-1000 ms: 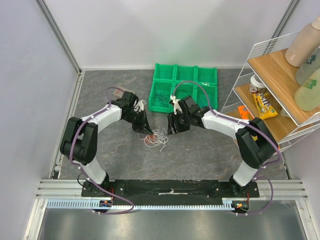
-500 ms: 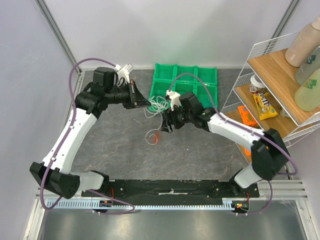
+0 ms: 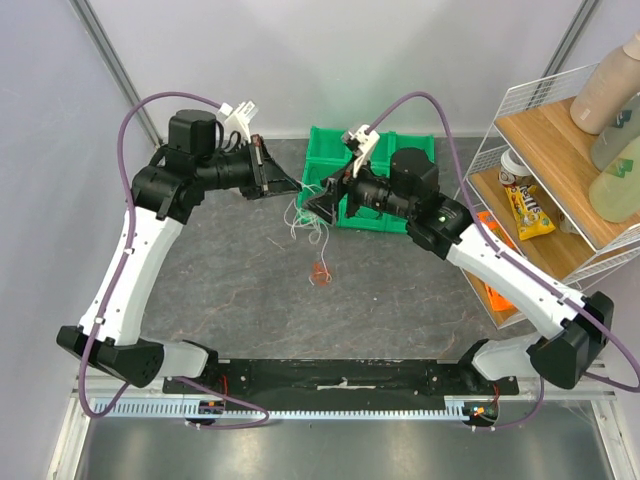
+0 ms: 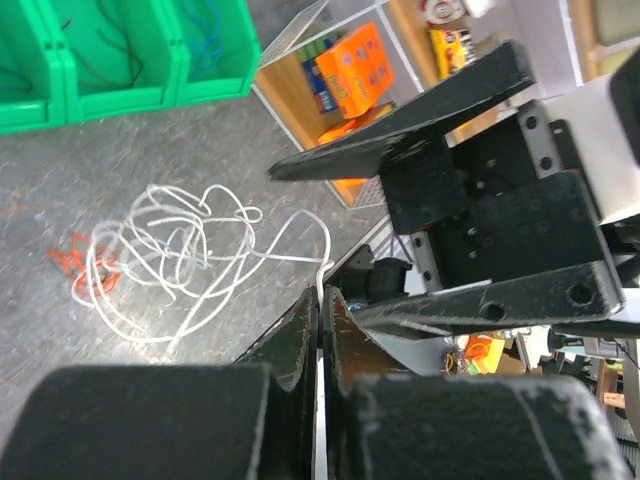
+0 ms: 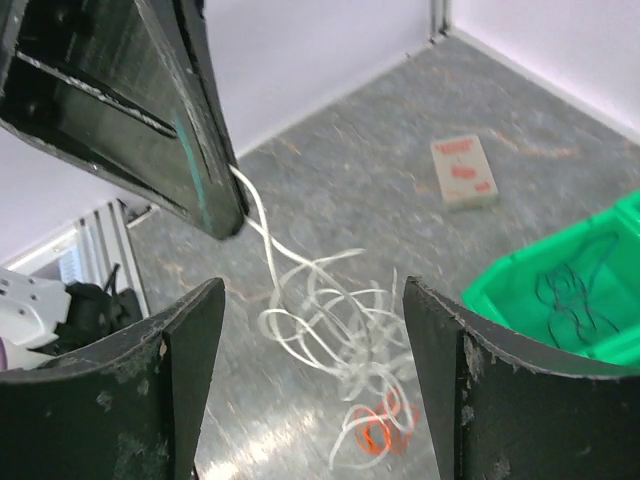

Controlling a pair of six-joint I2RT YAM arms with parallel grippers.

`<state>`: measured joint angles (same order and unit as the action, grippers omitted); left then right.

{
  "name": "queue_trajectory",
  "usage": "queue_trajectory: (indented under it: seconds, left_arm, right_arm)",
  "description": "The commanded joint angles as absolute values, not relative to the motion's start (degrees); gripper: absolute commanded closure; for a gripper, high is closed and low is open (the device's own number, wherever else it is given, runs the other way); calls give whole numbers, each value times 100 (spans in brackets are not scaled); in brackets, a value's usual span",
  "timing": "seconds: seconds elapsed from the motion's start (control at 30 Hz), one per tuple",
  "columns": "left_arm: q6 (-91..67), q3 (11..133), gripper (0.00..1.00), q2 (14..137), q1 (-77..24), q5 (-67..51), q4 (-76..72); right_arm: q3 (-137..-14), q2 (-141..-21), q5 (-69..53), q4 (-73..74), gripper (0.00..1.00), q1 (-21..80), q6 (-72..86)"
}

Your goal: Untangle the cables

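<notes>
My left gripper (image 3: 296, 190) is shut on one end of a white cable (image 3: 308, 216) and holds it above the table, so its loops hang down. The white cable also shows in the left wrist view (image 4: 180, 250) and the right wrist view (image 5: 330, 320). A small red-orange cable (image 3: 321, 273) lies on the table at the lowest white loops; I cannot tell if they are still caught together. My right gripper (image 3: 318, 203) is open and empty, facing the left gripper, with the white loops between its fingers (image 5: 190, 370) from its own view.
A green divided bin (image 3: 410, 150) stands at the back, with black cable (image 4: 110, 40) and blue cable (image 4: 205, 45) in its compartments. A wire shelf (image 3: 540, 170) with boxes and bottles stands at the right. A small tan block (image 5: 462, 172) lies on the table.
Both arms have risen from the table. The left gripper lifted the white cable up and back. The red-orange cable stayed low on the table. The right gripper moved back toward the bin.
</notes>
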<state>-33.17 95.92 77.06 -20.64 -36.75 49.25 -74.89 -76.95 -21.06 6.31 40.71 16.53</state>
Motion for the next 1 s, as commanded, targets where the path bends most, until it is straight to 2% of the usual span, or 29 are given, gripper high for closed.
queue_trajectory:
  seconds: [0.0,0.03,0.2,0.27,0.47,0.5,0.57,0.67,0.8,0.97]
  left_arm:
    - [-3524,10081,98,7717,-2057,-4183,4782]
    - [-3490,10142,98,7699,-2057,-4192,4773]
    - [-3024,10607,98,7278,-2057,-3411,4668]
    - [-2927,10809,98,7094,-2048,-3165,4448]
    - [-2813,11416,98,6821,-2057,-2603,3859]
    - [-2821,11478,98,6803,-2057,-2506,3780]
    - [-2839,11583,98,6838,-2057,-2487,3709]
    - [-2926,11847,98,6978,-2048,-2505,3753]
    - [-2831,12522,98,7110,-2057,-2391,3630]
    - [-2777,13253,98,7225,-2048,-2224,3534]
  right_arm:
    - [-7822,-8068,-1943,81,23,4271,2116]
    - [-7822,-8164,-1803,44,29,4271,2249]
    - [-6972,-8446,-1362,-132,72,4271,2592]
    - [-6366,-8455,-1415,-219,76,4271,2768]
    - [-5152,-8166,-1468,-282,78,4280,2830]
    - [-5046,-8104,-1424,-264,75,4272,2804]
    - [-4913,-8112,-1441,-220,64,4271,2743]
    - [-5079,-8375,-1363,306,61,4272,2593]
    - [-5028,-8622,-1257,361,84,4271,2672]
    - [-4817,-8709,-1204,88,100,4271,2769]
